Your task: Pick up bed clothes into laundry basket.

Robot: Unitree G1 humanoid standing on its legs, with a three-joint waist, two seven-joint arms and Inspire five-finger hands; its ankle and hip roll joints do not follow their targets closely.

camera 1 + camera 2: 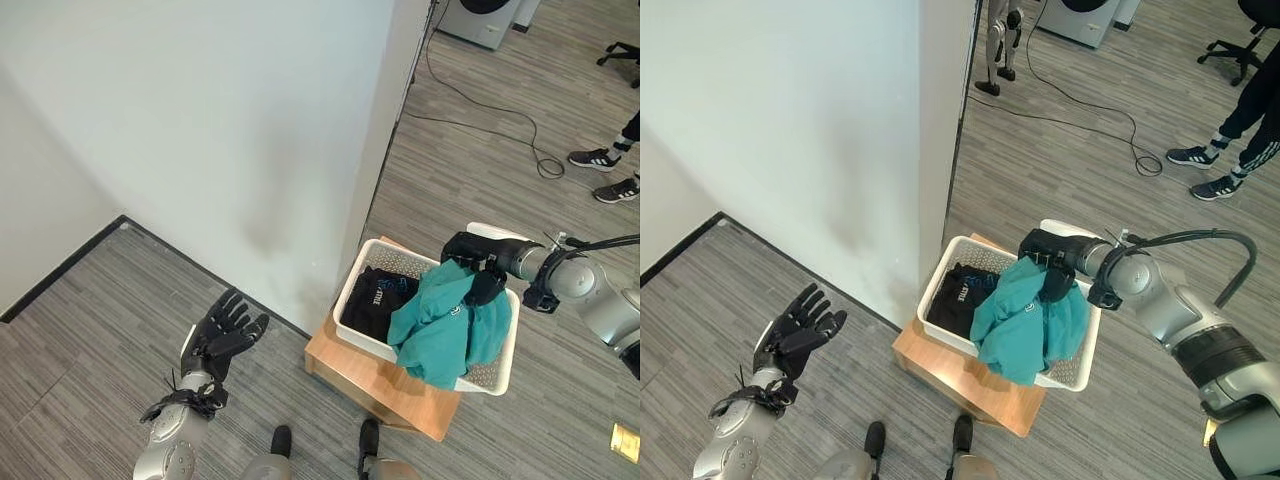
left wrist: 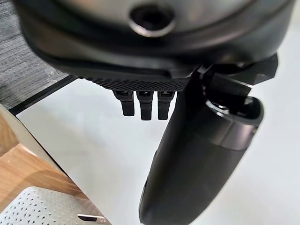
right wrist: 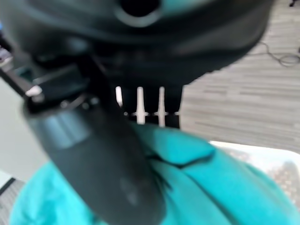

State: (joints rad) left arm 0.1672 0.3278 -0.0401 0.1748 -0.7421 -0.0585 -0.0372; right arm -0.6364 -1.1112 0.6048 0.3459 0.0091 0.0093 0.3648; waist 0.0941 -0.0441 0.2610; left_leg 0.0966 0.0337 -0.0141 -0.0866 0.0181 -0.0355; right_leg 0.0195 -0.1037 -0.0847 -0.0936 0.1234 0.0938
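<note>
Nearest, the robot's left hand (image 1: 228, 330) hangs over the grey plank floor (image 1: 90, 350) with its dark fingers spread and straight, holding nothing. Beyond it, a low wooden stand (image 1: 370, 385) carries the white perforated plastic laundry basket (image 1: 500, 370). Inside lies a folded black garment (image 1: 372, 300) with small white print. A soft teal fabric garment (image 1: 440, 335) spills over the basket's near rim, partly inside and partly hanging out. The right hand (image 1: 478, 262) sits on its upper folds, thumb and fingers curled into the cloth, pinching it. The teal cloth looks light, limp and unbreakable; it will sag and trail, so a bunched fold near its middle seems the better hold. Farther off, a person's dark sneakers (image 1: 605, 172) stand on the floor.
</note>
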